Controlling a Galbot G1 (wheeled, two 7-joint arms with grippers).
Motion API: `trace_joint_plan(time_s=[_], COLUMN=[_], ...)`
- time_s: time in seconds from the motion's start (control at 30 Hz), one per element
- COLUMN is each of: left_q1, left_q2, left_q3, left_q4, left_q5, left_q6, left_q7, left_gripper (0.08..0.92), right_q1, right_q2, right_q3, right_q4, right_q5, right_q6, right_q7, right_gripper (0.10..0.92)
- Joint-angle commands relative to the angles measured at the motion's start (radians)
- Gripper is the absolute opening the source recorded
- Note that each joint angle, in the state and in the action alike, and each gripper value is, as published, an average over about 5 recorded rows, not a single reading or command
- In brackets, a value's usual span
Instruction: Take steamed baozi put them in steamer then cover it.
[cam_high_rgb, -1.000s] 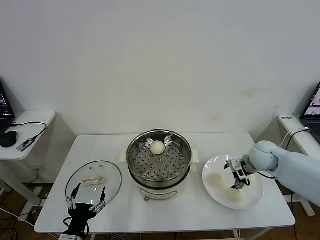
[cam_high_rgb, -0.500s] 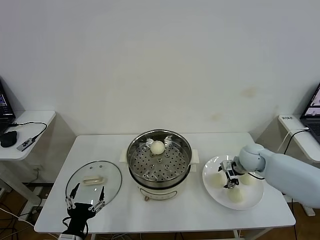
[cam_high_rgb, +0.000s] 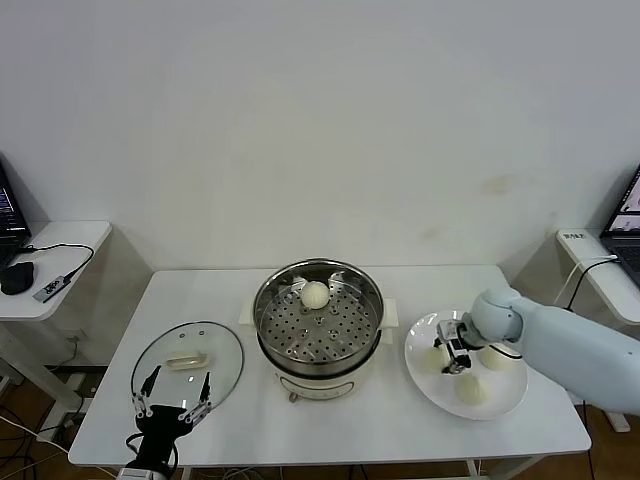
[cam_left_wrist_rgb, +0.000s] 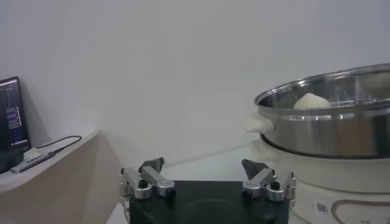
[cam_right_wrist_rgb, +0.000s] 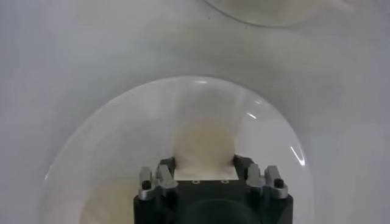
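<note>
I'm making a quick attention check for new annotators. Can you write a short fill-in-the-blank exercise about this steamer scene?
1. The number of baozi lying inside the steamer is ____.
2. The cover lies flat on the ____, beside the steamer.
3. The right gripper is closing its fingers around a baozi over the white ____.
4. The left gripper, near the cover, has its fingers ____.

Missing words: one; table; plate; open

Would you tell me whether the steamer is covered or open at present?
Open: the lid lies flat on the table beside the steamer.
</note>
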Motion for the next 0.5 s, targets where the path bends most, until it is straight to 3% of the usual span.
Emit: trace_joint_plan(time_s=[0.03, 0.2, 0.5], left_q1=[0.001, 0.001, -0.005], left_q2=[0.0, 0.003, 0.009], left_q3=[0.0, 0.0, 0.012], left_q4=[-0.002, -0.012, -0.026], left_q5=[0.0, 0.0, 0.0], left_q6=[0.0, 0.002, 0.003], left_q7=[0.0, 0.0, 0.001], left_gripper=[0.823, 0.823, 0.823], right_q1=[0.065, 0.197, 0.572], right_q2=[-0.01, -0.054, -0.062], right_q3=[-0.003, -0.026, -0.218], right_q4=[0.014, 0.057, 0.138], right_q5=[0.025, 0.091, 0.268], right_q6=[-0.002, -0.008, -0.037], right_q7=[-0.013, -0.028, -0.051], right_gripper=[0.493, 0.546, 0.552])
